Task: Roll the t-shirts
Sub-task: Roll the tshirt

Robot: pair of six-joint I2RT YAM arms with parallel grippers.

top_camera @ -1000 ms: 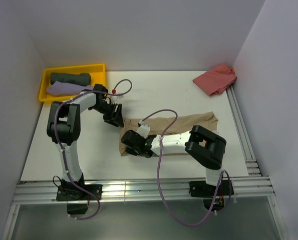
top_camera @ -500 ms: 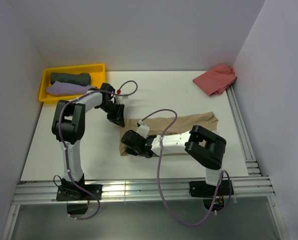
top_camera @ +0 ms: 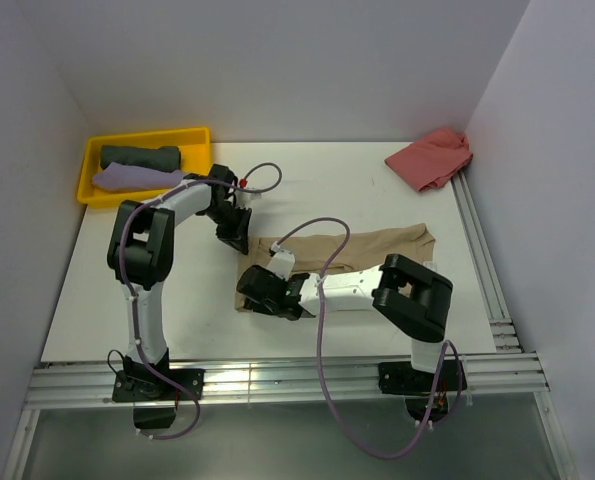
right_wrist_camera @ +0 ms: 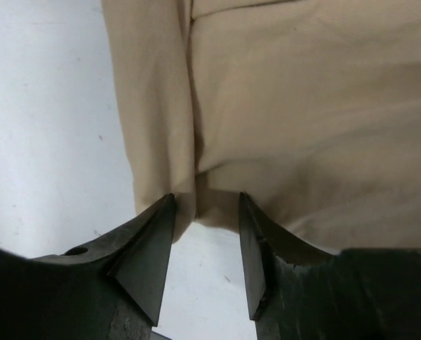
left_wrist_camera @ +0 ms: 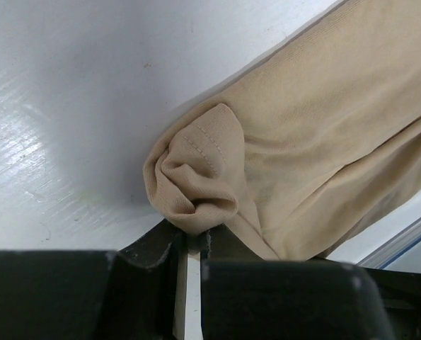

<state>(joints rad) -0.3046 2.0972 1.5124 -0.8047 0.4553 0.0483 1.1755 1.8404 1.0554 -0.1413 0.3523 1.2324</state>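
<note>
T-shirts are the job, and the tan t-shirt [top_camera: 387,243] lies folded into a long strip across the middle of the table [top_camera: 327,190]. Both arms work its left end. The left gripper [left_wrist_camera: 192,237] is pressed together on a bunched far corner. The right gripper [right_wrist_camera: 206,212] stands spread, straddling the near corner's edge without clamping it. To my eye the roll has begun: the right gripper needs to close, then both must turn that end over again evenly. A dark green shirt [top_camera: 139,157] and a lavender shirt [top_camera: 127,178] lie rolled in the yellow tray [top_camera: 147,133]. A pink shirt [top_camera: 432,157] lies crumpled, far right.
</note>
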